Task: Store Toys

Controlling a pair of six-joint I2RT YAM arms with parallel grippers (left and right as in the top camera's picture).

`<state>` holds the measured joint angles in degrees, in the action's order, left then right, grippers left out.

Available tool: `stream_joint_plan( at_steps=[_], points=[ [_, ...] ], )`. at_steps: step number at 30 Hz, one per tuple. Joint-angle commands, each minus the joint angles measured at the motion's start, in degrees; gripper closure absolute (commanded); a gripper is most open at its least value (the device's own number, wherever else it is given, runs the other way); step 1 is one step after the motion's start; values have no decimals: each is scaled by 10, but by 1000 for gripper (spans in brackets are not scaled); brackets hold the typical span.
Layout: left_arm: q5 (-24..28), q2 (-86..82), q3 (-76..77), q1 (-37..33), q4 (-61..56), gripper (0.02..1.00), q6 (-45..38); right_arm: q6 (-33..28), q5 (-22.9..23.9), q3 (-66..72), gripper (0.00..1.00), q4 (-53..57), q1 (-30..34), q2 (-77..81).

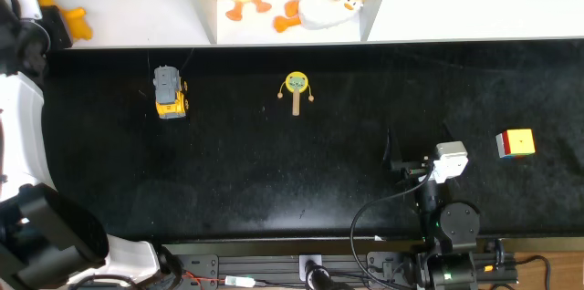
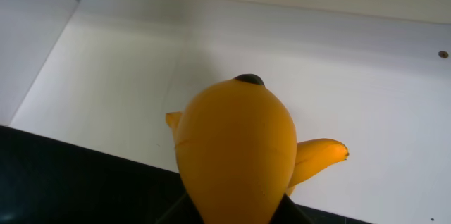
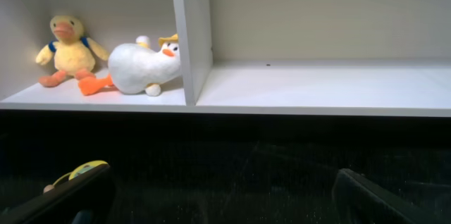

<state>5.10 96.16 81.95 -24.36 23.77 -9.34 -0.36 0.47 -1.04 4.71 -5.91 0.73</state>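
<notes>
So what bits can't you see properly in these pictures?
Orange toy: left wrist view, too close; the bottom edge cuts it off, so its whole shape is unclear.
Yellow thing: right wrist view, mostly behind one of the right fingers; cannot tell what it is.
Rattle: top view, too small to make out its face.

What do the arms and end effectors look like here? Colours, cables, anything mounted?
Left arm: bulky white shell over black joint housings. Right arm: slim, black, round joint, with a white boxy module at the wrist and a black cable looping off it. Right end effector: two dark flat fingers.
</notes>
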Motion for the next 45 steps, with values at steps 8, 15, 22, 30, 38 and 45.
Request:
stream_joint_plan(
  at_steps=[8,15,22,30,38,45],
  points=[
    [-14,37,18,0,-13,954,-2,2,6,7,7,-3,3,-5],
    [-12,59,18,1,-22,947,-2,2,6,7,5,-3,3,-5],
    [-12,64,18,3,-31,844,1,2,6,7,7,-3,3,-5],
    [-12,64,18,13,-38,678,0,2,6,7,5,-3,3,-5],
    [-12,64,18,23,-42,117,0,2,6,7,5,-3,3,-5],
    [-12,57,18,23,-35,23,5,2,6,7,7,-3,3,-5]
  ],
)
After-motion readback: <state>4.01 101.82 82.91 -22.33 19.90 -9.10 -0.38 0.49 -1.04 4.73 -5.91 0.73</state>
